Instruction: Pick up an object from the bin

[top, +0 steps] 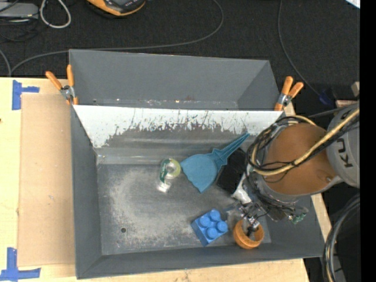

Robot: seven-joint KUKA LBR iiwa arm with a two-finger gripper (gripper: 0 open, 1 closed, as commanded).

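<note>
From my station I start at the left of the bin (85,181), where the floor is grey metal with pale scuffing and specks. Moving right, a small clear object (168,173) with a greenish round end lies near the middle of the floor, toward the back. I cannot make out what it is. Just beside it on the right lies a blue scoop (201,170), its flat blade toward the clear object and its handle running up and right toward the back wall. In front of the scoop, near the front wall, a blue studded building block (210,227) lies askew. Right of the scoop's blade, close against it, is a black object (230,170). I cannot read its shape, and its right side is hidden by the wrist. Further right, near the front right corner and just beside the block, lies an orange ring-shaped cup (242,240). The gripper (252,222) points down right over it, with its tip at or inside the cup's rim, though I cannot say whether they touch. Metal parts and wiring crowd the tip, so I cannot tell whether the fingers are apart or together, nor whether anything sits between them. Above the gripper the wrist carries a rounded orange cover (299,160), wrapped by looping black and yellow cables (257,151). The arm leans in over the bin's right wall, its upper links cut off at the right.
</note>
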